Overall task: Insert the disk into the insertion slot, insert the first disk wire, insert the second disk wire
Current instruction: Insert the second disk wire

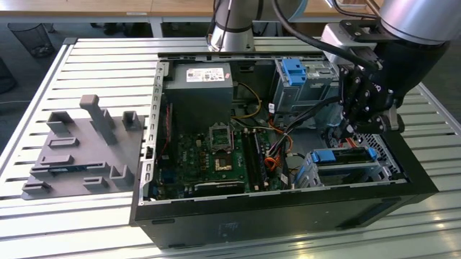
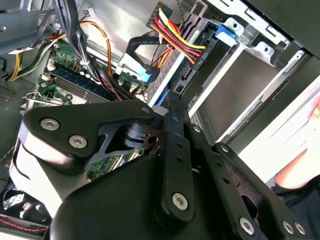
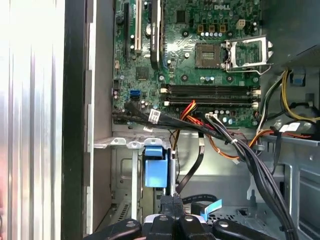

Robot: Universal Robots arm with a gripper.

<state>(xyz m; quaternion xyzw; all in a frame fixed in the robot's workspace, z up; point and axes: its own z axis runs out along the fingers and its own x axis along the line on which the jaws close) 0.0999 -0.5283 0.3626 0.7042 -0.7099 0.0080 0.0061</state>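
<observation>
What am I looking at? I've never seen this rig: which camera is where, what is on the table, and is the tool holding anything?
The exterior view looks on from off the machine: a robot arm reaches down into an open computer case lying on a slatted metal table, beside a grey holder plate. Both wrist views ride on the arm and look into the case, at the motherboard and cables. The disk, in its blue carrier, already sits in the insertion slot. In the first wrist view the tool looks shut, with a black cable running to its tip; whether it grips that cable I cannot tell.
</observation>
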